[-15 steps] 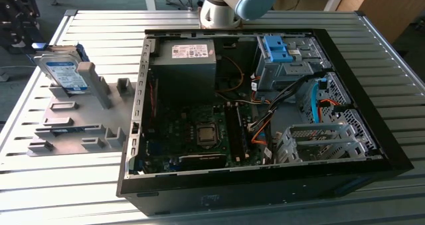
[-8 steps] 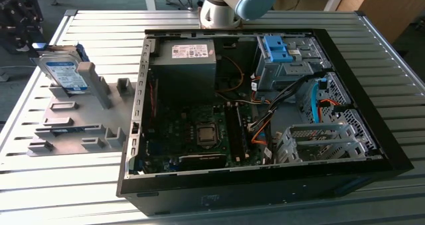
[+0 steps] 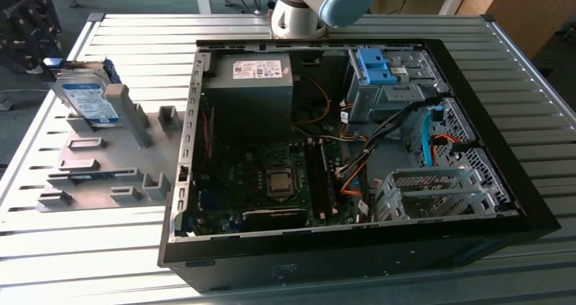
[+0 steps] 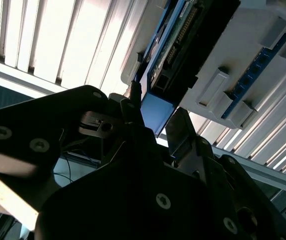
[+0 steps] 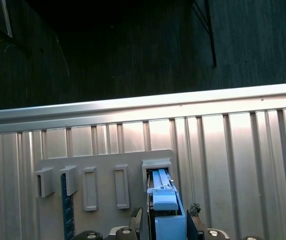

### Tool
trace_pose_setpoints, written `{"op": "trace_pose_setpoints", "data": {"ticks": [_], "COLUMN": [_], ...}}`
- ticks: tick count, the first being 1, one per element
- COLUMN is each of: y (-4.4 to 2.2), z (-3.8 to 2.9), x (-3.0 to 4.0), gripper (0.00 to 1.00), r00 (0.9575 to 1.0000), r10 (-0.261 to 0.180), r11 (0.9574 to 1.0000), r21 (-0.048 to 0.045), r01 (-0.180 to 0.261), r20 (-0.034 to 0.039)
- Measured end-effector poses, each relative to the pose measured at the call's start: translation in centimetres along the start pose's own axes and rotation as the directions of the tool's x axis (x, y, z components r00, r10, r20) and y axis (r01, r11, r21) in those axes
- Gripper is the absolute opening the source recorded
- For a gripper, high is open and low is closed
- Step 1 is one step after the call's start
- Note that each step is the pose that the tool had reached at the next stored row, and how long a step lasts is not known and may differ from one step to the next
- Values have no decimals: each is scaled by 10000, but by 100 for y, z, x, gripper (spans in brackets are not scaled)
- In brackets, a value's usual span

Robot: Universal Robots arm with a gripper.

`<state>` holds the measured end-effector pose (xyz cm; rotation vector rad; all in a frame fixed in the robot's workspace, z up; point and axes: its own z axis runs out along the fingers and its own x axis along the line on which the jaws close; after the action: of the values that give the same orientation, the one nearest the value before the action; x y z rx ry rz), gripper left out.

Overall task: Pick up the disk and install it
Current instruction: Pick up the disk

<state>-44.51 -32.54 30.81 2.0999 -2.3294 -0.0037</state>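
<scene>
Exterior view: one disk [image 3: 90, 99] stands on edge, leaning slightly, in a slot of the single grey fixture plate [image 3: 99, 177]. The plate lies on the slatted metal table [image 3: 135, 251], toward the exterior view's left. The dark gripper [image 3: 40, 55] sits at the disk's upper end, touching it or just beside it. This view supplies the disk's white-and-blue label face. It also supplies one open computer case [image 3: 360, 251], beside the plate and well apart from the disk. The case holds one grey power supply [image 3: 261, 82], one blue latch piece [image 3: 378, 65] and one bare metal drive cage [image 3: 432, 190]. Second wrist view: the gripper [image 4: 156, 106] straddles the near end of the disk [image 4: 170, 50], with the blue bracket tab lying centrally within it. This view adds the disk's connector edge and board side. The gripper is not clamped on the bracket but merely around it. First wrist view: the gripper [image 5: 165, 222] again encloses the blue bracket of the disk [image 5: 163, 200]. The disk's far end sits in the end pocket of the fixture plate [image 5: 105, 162]. Five raised pockets are counted in a row, and the disk occupies one.
</scene>
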Motion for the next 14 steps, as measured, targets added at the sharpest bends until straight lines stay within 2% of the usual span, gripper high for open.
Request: {"op": "trace_pose_setpoints", "data": {"ticks": [5, 6, 14], "y": [0, 0, 0], "z": [26, 27, 35], "x": [0, 0, 0], "gripper": [46, 39, 39], "r00": [10000, 10000, 10000], "r10": [0, 0, 0], "r11": [10000, 10000, 10000], "r21": [-3, -3, -1], "r01": [0, 0, 0], "r20": [-2, -1, 0]}}
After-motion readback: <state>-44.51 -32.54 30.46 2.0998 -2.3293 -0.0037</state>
